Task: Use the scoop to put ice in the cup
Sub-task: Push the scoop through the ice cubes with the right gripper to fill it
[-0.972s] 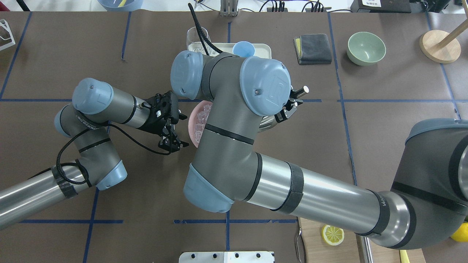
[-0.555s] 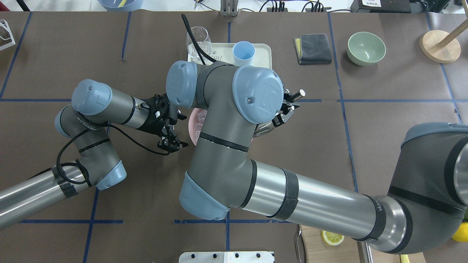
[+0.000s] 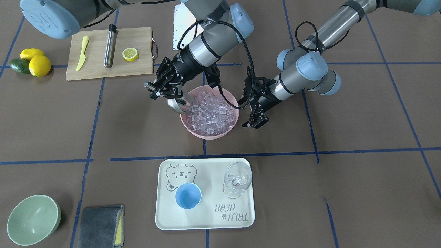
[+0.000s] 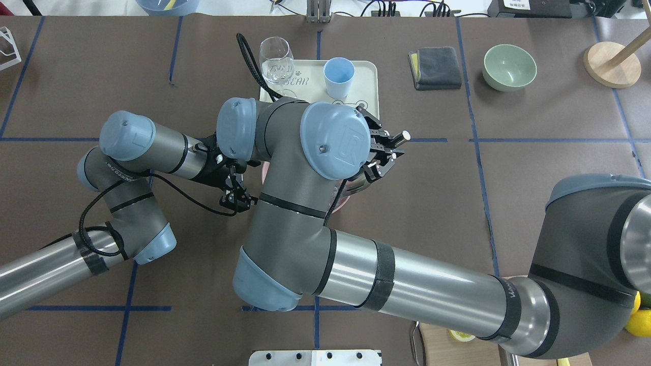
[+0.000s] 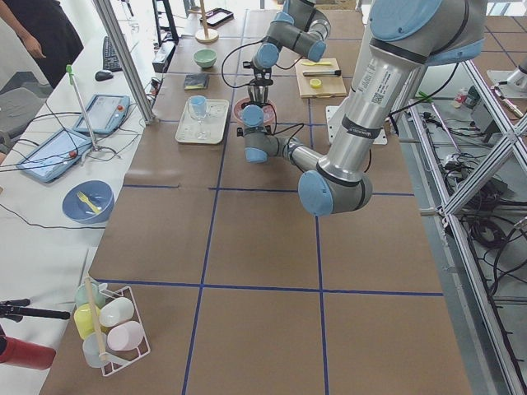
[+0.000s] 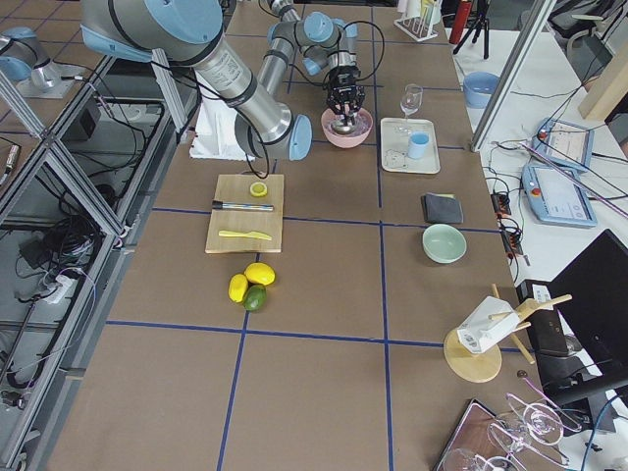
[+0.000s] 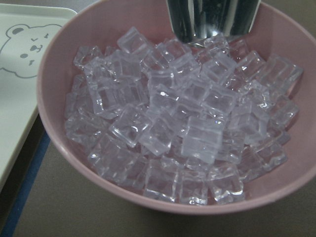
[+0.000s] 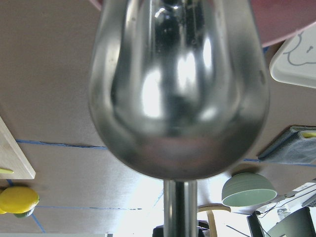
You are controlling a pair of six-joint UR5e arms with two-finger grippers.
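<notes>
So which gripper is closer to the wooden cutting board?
Right. The right gripper, holding the scoop, is near the corner of the cutting board; the left gripper is beyond the pink bowl.

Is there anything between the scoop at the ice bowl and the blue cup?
Nothing visible. Between the scoop, held in the right hand, and the cup lie only bare table and the rim of the tray. The stemmed glass stands beside the cup, off that line.
</notes>
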